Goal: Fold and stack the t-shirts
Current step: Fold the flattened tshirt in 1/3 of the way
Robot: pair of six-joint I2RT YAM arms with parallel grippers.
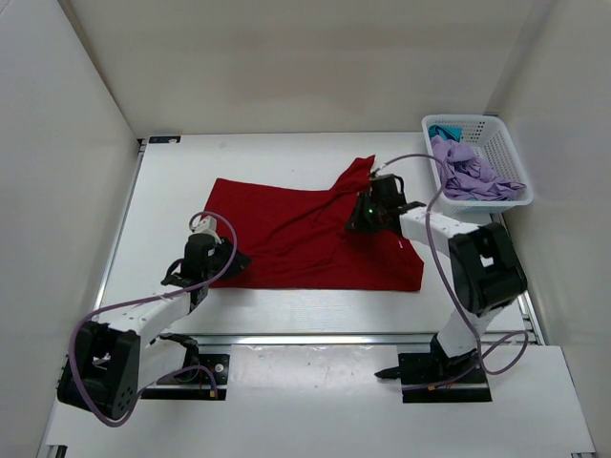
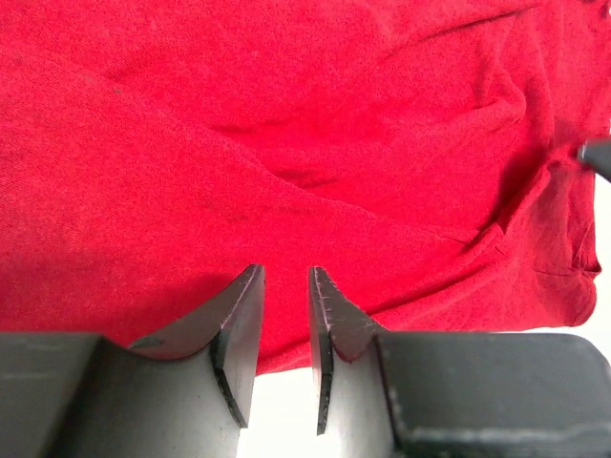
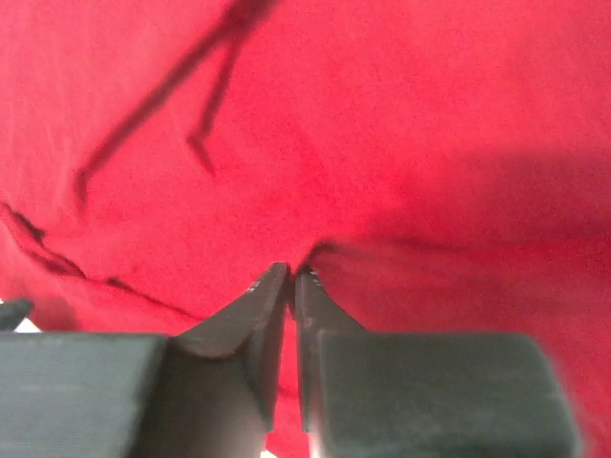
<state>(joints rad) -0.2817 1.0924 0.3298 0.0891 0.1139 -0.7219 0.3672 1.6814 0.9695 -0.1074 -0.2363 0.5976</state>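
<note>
The dark red t-shirt lies spread and creased in the middle of the table, one corner pulled up toward the back right. My right gripper is shut on a pinch of its fabric near that raised part. My left gripper sits at the shirt's near left edge; in the left wrist view its jaws stand a little apart with nothing between them, over the red hem. The lavender t-shirt is bunched in the basket, with the teal-blue t-shirt showing behind it.
A white lattice basket stands at the back right corner of the table. White walls enclose the table on three sides. Purple cables loop from both arms near the front edge.
</note>
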